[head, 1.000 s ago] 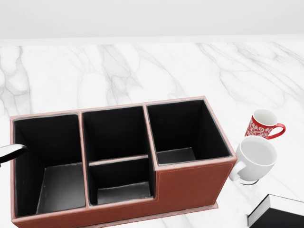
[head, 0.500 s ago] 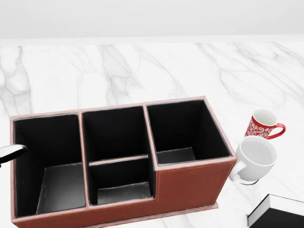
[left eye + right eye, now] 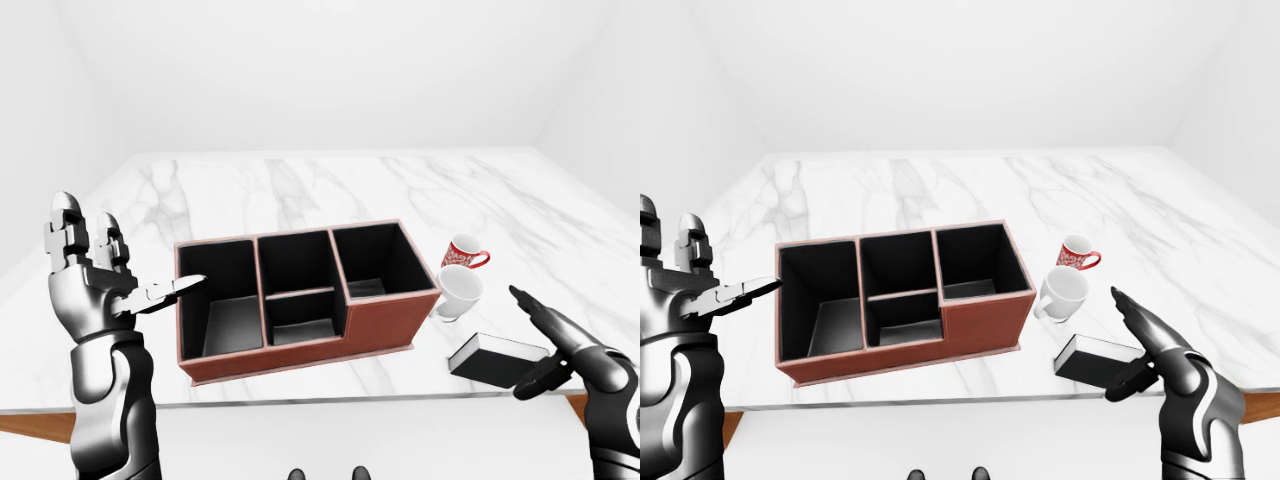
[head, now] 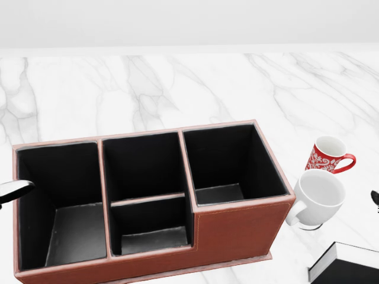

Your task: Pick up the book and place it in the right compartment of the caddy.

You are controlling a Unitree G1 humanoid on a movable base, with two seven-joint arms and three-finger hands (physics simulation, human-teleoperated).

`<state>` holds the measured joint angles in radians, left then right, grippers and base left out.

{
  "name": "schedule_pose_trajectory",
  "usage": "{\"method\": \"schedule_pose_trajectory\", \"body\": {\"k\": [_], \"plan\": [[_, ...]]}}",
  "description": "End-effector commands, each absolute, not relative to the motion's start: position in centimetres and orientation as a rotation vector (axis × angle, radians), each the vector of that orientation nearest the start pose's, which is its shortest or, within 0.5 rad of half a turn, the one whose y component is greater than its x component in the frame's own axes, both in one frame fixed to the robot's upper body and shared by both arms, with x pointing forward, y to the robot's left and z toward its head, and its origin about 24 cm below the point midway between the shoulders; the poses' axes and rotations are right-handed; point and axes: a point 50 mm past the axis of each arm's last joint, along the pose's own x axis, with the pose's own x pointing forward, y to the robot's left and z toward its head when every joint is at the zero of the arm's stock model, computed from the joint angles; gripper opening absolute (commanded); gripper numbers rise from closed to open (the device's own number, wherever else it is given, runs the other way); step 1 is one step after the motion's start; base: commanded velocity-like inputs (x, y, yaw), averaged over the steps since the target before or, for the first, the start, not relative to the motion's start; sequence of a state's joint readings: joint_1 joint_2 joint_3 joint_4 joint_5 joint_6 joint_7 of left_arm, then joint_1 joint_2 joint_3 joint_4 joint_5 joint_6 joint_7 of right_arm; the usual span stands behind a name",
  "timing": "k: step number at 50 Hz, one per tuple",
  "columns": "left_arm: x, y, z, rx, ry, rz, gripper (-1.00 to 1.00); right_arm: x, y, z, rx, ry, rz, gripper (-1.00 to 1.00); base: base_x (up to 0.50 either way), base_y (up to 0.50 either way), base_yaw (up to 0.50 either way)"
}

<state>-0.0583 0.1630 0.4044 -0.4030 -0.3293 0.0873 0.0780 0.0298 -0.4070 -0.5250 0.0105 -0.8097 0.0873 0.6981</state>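
The black book (image 3: 493, 357) with white page edges stands upright on the marble table, to the right of the red-brown caddy (image 3: 385, 323). The caddy's right compartment (image 4: 228, 163) holds nothing. My right hand (image 3: 521, 343) is open, its fingers spread just right of the book's right end, and I cannot tell whether it touches the book. At the left of the left-eye view my left hand (image 3: 125, 262) is open and raised, its thumb pointing at the caddy's left wall. In the head view only the book's corner (image 4: 346, 267) shows at the bottom right.
A white mug (image 3: 458, 291) stands beside the caddy's right end, with a red patterned mug (image 3: 462, 251) just beyond it; both sit between the caddy and the book. The table's near edge (image 3: 330, 401) runs below the caddy and the book.
A dark fingertip of my right hand has come into the head view at its right edge, beside the white mug. The caddy, mugs and book have not moved.
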Motion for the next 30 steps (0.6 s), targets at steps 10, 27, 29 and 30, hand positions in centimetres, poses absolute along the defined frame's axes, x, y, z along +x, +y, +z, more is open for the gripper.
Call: {"method": "schedule_pose_trajectory", "body": {"k": [10, 27, 29, 30], "plan": [[23.0, 25.6, 15.5, -0.123, -0.445, 0.344, 1.00, 22.1, -32.7, 5.7, -0.998, 0.625, 0.097, 1.00, 0.00, 0.00, 0.00], [22.9, 25.6, 15.6, -0.121, -0.448, 0.344, 1.00, 21.6, -33.0, 3.3, -0.917, 0.701, 0.144, 1.00, 0.00, 0.00, 0.00], [22.9, 25.6, 15.6, -0.121, -0.449, 0.344, 1.00, 21.5, -33.0, 3.2, -0.914, 0.704, 0.146, 1.00, 0.00, 0.00, 0.00], [22.9, 25.6, 15.6, -0.121, -0.450, 0.344, 1.00, 21.5, -33.0, 3.1, -0.911, 0.706, 0.148, 1.00, 0.00, 0.00, 0.00]]}}
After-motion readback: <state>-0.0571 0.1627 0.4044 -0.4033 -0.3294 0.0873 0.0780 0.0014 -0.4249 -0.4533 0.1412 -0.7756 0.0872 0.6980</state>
